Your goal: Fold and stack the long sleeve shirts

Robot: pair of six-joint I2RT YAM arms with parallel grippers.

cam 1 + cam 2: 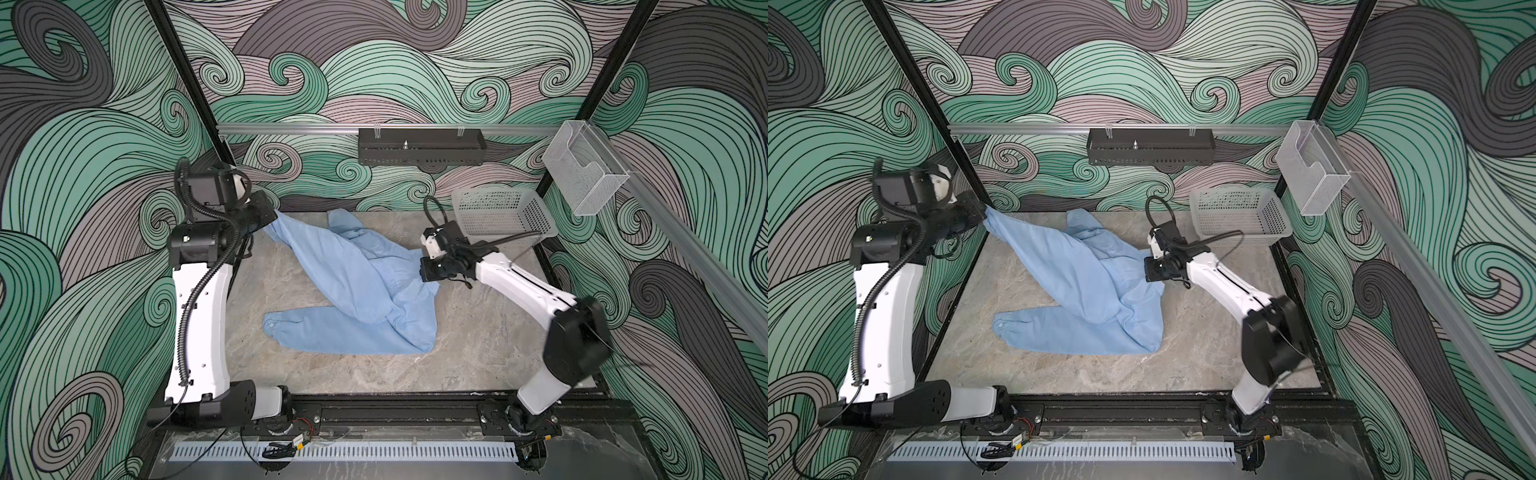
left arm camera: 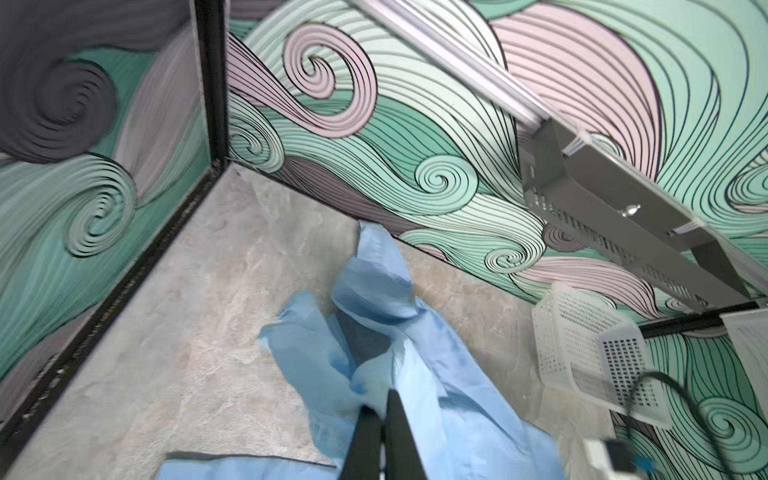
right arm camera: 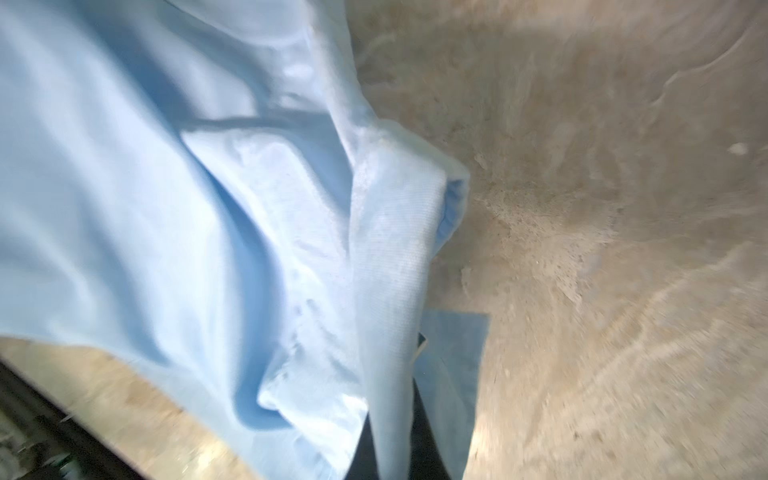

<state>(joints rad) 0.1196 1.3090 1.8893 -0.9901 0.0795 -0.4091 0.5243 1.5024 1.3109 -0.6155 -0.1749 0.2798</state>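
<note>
The blue shirt [image 1: 357,286] lies bunched in the middle of the surface [image 1: 478,345]. The left claw [image 1: 272,219] is clamped on its far left end, the right claw [image 1: 421,267] on its right edge. If they pull too hard the thin cloth may slip out, or twist up more

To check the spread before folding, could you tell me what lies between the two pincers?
The light blue shirt spans it, from left pincer to right pincer, in both top views.
</note>
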